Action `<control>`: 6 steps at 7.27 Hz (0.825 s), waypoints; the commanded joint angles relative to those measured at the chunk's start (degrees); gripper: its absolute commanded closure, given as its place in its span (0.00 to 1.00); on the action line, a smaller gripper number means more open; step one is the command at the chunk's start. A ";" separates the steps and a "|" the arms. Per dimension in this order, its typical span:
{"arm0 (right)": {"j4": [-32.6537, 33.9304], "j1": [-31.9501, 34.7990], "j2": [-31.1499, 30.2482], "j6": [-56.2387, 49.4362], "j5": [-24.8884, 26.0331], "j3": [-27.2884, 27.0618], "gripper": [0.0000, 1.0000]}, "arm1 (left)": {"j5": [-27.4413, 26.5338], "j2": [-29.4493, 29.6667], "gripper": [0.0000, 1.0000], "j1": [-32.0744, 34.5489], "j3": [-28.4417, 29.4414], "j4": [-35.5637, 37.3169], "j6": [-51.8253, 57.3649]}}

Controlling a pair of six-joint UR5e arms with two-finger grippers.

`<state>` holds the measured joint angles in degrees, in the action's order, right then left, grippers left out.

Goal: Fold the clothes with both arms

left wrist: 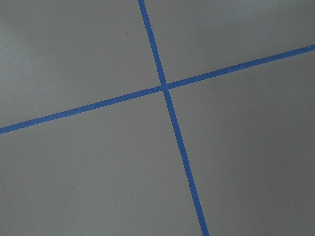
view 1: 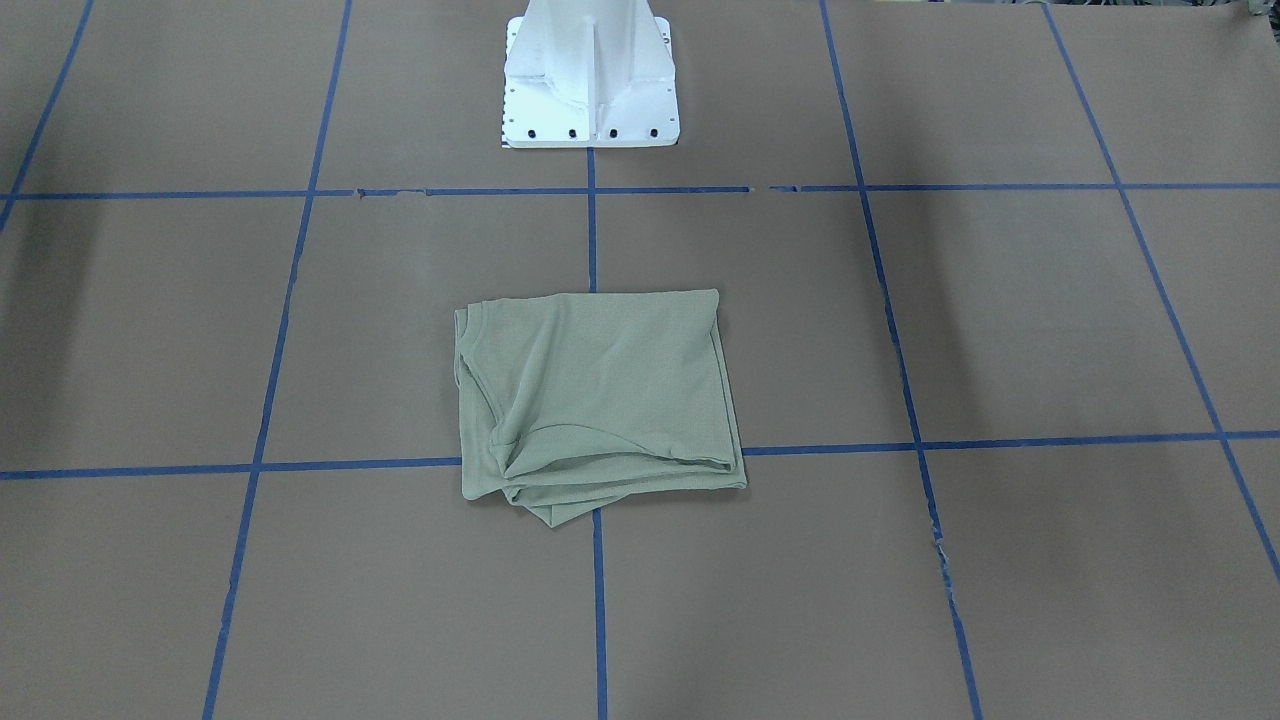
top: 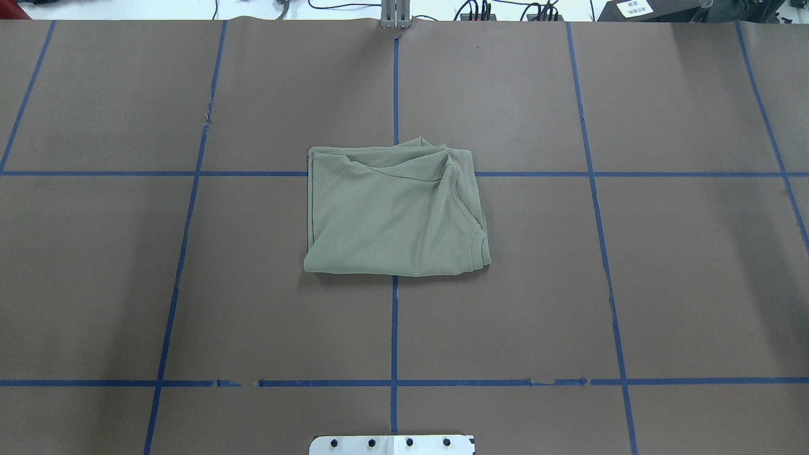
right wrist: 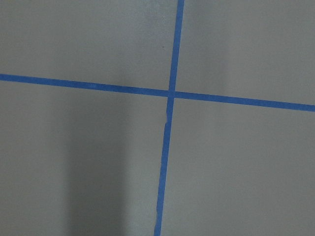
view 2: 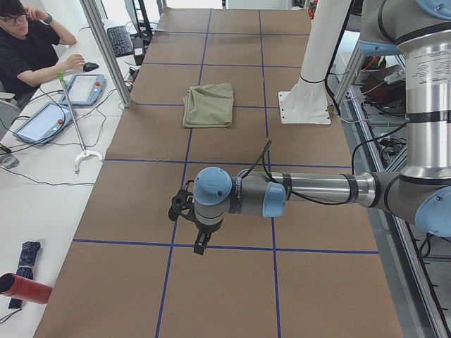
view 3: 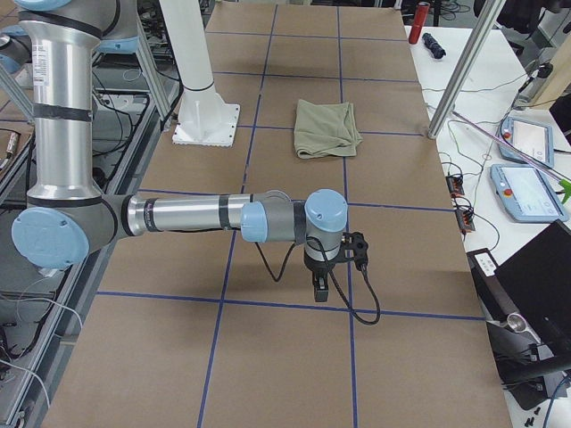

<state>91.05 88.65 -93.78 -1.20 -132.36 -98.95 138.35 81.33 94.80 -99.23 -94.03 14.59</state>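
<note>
The clothes (view 1: 600,395) lie as one folded pale sage-green bundle, roughly square, in the middle of the brown table (top: 126,284), with the neck edge toward the robot's right (top: 395,215). Nothing touches them. Both arms are far out to the sides and show only in the side views. The left gripper (view 2: 200,244) hangs fingers-down over bare table, well away from the clothes (view 2: 208,105). The right gripper (view 3: 319,287) does the same at the other end, far from the clothes (view 3: 326,127). I cannot tell whether either is open or shut. The wrist views show only table and blue tape.
Blue tape lines (top: 394,328) divide the table into squares. The white pedestal (view 1: 590,80) stands at the robot's side, centred. A person (view 2: 28,49) sits at a side desk with teach pendants (view 2: 86,88). A metal post (view 2: 106,49) and a red bottle (view 2: 17,287) are at that edge.
</note>
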 commanded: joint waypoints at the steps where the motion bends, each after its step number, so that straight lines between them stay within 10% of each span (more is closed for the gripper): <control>1: -0.60 -0.06 -0.44 0.15 0.00 -0.10 0.00 | -0.88 -1.34 0.00 0.03 0.44 0.17 0.17; 6: -1.31 -0.06 -0.79 0.06 0.00 -0.28 0.00 | -1.42 -0.56 0.00 -0.94 -0.35 0.08 -4.58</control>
<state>89.82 88.60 -94.56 -1.14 -132.36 -99.17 136.95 80.71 94.13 -99.22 -93.79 11.13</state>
